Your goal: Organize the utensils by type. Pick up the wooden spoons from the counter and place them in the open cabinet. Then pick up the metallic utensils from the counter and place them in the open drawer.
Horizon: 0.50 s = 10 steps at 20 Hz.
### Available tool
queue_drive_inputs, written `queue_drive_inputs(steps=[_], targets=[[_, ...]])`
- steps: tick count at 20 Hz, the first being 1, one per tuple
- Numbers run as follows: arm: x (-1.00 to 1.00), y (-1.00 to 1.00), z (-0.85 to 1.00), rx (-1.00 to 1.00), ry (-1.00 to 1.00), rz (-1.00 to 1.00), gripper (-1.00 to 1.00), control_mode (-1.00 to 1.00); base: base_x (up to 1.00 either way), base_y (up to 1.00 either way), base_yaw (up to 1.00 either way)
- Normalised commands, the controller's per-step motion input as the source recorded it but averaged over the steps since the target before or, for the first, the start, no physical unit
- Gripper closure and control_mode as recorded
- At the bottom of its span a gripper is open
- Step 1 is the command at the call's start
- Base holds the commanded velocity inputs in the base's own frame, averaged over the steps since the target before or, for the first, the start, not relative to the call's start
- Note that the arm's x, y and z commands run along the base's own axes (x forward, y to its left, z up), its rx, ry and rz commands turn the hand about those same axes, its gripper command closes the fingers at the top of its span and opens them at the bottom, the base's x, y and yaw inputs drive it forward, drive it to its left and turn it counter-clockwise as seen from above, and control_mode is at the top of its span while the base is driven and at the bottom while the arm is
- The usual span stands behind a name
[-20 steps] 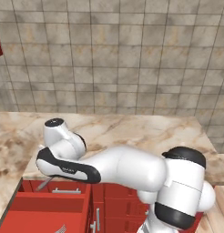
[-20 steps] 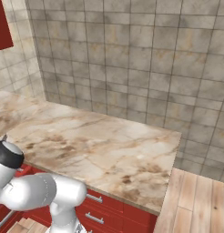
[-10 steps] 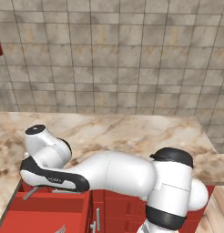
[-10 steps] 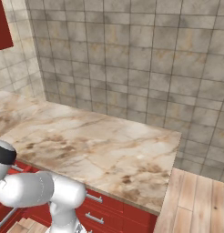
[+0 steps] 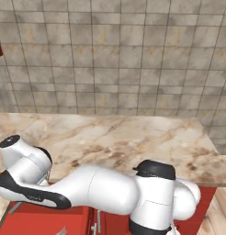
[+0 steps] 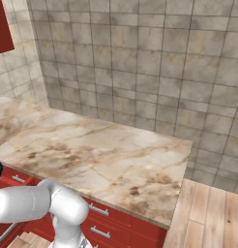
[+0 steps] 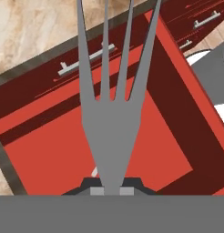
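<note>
In the hand view my gripper [image 7: 111, 187] is shut on the handle of a grey metal fork [image 7: 111, 132]. Its tines point away from the hand, over the red floor of the open drawer [image 7: 50, 154]. The drawer also shows as a red box at the bottom left of the left base view [image 5: 36, 220], under my white arm, which bends low and to the left. Behind the arm runs the beige marbled counter [image 5: 133, 137] [image 6: 92, 155]. A red corner of the wall cabinet [image 6: 2, 26] sits at the upper left. The wooden spoons are out of view.
Closed red drawer fronts with silver bar handles [image 6: 99, 210] run below the counter edge. A wooden floor [image 6: 213, 213] lies to the right of the counter's end. A grey tiled wall [image 5: 115, 59] backs the counter.
My arm has swung further left and lower, to over the open drawer. The jaws have stayed shut on the fork.
</note>
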Motion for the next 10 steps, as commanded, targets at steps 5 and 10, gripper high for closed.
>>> queue_drive_inputs(steps=[5, 10], targets=[[-0.02, 0.29, 0.0, -0.09, 0.06, 0.0, 1.0, -1.0, 0.0, 0.0, 0.0], [0.03, 0.24, 0.02, -0.11, 0.0, 0.0, 1.0, -1.0, 0.0, 0.0, 0.0]])
